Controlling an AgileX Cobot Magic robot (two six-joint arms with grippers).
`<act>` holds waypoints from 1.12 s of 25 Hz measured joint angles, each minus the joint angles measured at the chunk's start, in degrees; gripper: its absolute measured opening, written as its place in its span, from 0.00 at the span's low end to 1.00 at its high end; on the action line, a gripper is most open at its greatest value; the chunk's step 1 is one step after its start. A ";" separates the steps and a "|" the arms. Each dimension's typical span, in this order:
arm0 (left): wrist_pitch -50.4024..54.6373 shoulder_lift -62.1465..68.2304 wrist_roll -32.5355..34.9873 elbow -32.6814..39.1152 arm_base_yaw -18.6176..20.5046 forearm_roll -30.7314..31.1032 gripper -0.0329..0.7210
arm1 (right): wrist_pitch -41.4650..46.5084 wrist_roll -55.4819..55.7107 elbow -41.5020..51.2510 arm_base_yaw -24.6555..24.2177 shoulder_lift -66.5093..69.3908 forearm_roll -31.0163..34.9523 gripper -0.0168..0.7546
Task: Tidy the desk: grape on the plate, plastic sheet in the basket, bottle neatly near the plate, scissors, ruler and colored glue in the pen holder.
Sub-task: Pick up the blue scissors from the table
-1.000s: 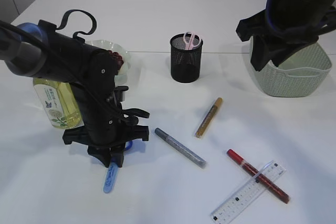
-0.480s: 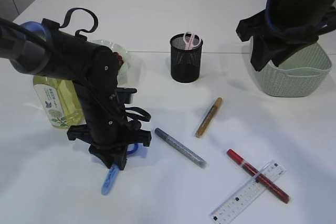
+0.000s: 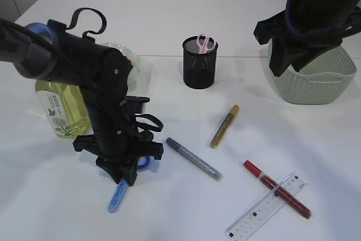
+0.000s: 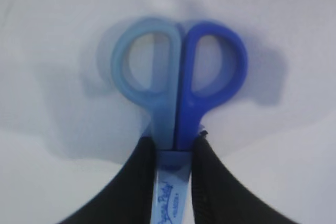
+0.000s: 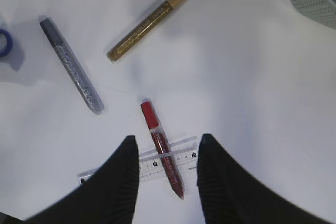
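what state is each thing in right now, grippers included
left gripper: shut on the blue scissors
blue scissors: blades closed, gripped below the handles
right gripper: open, empty, hanging above the table
pen holder: upright, pink scissors inside
basket: upright, contents hidden
bottle: upright beside the plate
red glue pen: lying under the ruler
gold glue pen: lying flat
silver glue pen: lying flat

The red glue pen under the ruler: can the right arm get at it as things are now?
Probably yes. The right gripper is open and holds nothing, and the red glue pen lies partly covered, crossing under the ruler. Nothing else stands between them on the table. The grasp may catch the ruler on top.
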 joint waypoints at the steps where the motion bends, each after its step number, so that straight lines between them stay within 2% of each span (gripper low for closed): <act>1: 0.53 0.13 0.00 -0.22 0.00 -0.14 0.21 | 0.00 0.00 0.00 0.00 0.00 0.00 0.42; 12: 5.92 1.10 0.56 -2.35 0.00 -0.44 0.21 | 0.00 0.00 0.00 0.00 0.00 0.00 0.42; 20: 6.51 -2.98 1.02 -2.35 0.00 -0.24 0.21 | 0.00 0.00 0.00 0.00 0.00 0.00 0.42; 28: 5.92 -8.09 1.06 -2.35 0.00 2.69 0.21 | 0.00 0.00 0.00 0.00 0.00 0.00 0.42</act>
